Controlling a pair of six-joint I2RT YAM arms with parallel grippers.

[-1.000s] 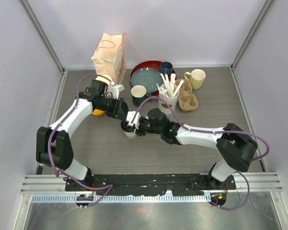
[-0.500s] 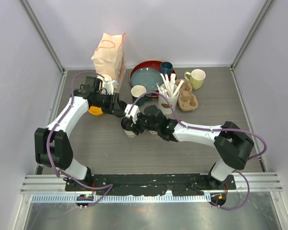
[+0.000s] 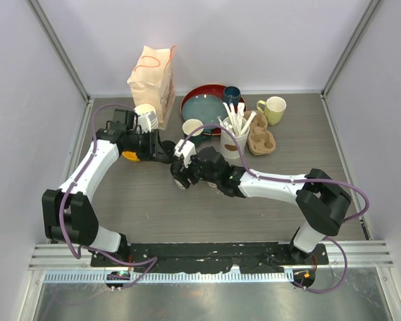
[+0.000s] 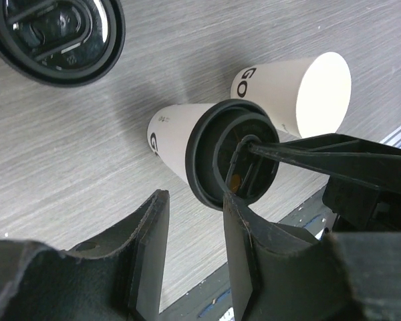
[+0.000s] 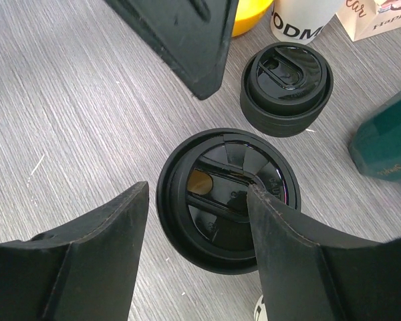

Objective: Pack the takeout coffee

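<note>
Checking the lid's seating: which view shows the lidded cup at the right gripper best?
Left wrist: the lidded cup shows lid rim and side wall together. Right wrist shows only its lid from above, between the right gripper's fingers. The top view mostly hides it under that gripper.

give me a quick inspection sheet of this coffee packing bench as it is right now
surface: grey wood-grain table, nothing spilled seen
job's things: lidded cup upright; white cup beside it, no black lid; third printed cup by the yellow thing
clutter: stack of lids, paper bag, red tray with plate, dark mug, pale mug, teal cup, cup of stirrers, cardboard carrier
grippers: right gripper open, fingers either side of the lidded cup; left gripper open, empty
cables: purple cables along both arms, no snag seen
surroundings: pale walls, metal rail at the near edge
</note>
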